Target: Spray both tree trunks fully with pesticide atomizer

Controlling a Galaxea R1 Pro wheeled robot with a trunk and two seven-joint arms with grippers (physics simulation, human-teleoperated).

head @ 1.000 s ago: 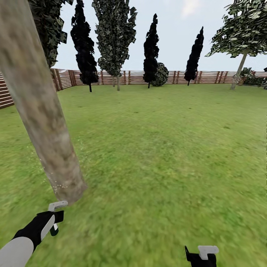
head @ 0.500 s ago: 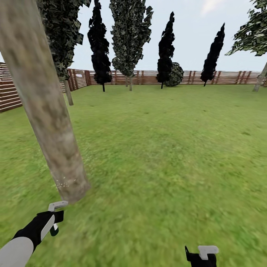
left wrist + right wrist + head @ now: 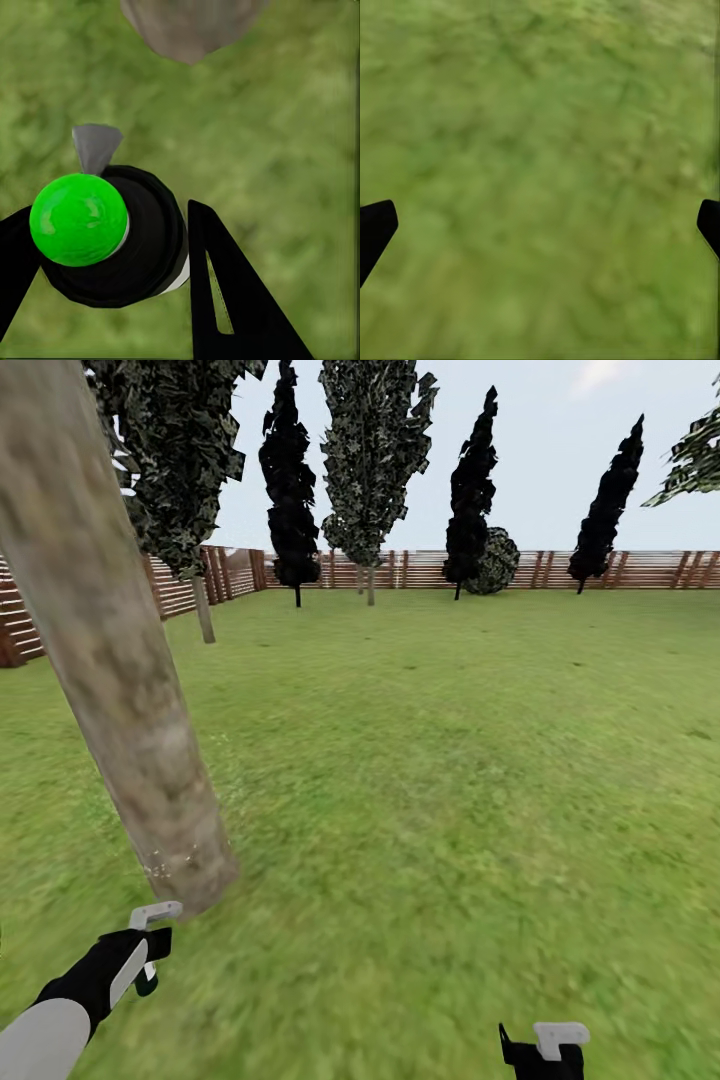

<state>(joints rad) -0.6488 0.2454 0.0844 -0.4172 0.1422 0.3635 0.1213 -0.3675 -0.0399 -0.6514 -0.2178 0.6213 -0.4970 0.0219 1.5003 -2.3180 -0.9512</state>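
Garden (image 3: 450, 710): lawn inside slat fence. Tree trunk (image 3: 110, 660) rises just ahead of left gripper (image 3: 150, 945), long axis near upright, leaning; left arm nearer. Atomizer (image 3: 105, 236) pinched in left fingers, nozzle toward trunk base. Right gripper (image 3: 540, 225) spread, empty, over grass

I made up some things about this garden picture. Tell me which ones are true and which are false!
1. The left gripper holds a bottle with a bright green ball on top. True: its fingers are closed around the atomizer.
2. The right gripper is carrying something too. False: its fingers are spread wide with only grass between them.
3. The thick tree trunk stands just ahead of the left gripper. True.
4. A stone wall goes around the lawn. False: it is a brown fence of wooden slats.
5. The black cone-shaped trees stand far back by the fence. True.
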